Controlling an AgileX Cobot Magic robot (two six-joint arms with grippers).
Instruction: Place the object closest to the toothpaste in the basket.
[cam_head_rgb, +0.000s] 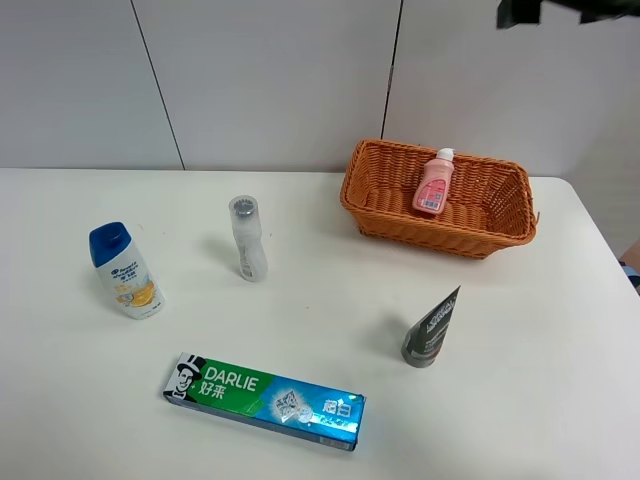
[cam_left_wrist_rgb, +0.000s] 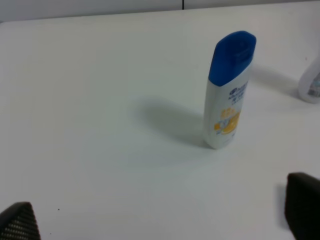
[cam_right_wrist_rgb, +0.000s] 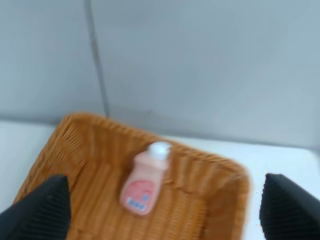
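With a pink bottle (cam_head_rgb: 435, 183) lying in the basket (cam_head_rgb: 375, 205), the right end effector (cam_right_wrist_rgb: 162, 205) hovers above it, spread; placing looks done, so retreat comes next.

The high camera looked down on the whole bench (cam_head_rgb: 300, 300) from its near side, facing the wall. The left wrist camera sat low, close to the shampoo bottle (cam_left_wrist_rgb: 227, 90) ahead of its tool. The right wrist camera looked down into the basket (cam_right_wrist_rgb: 75, 145), also visible from above.
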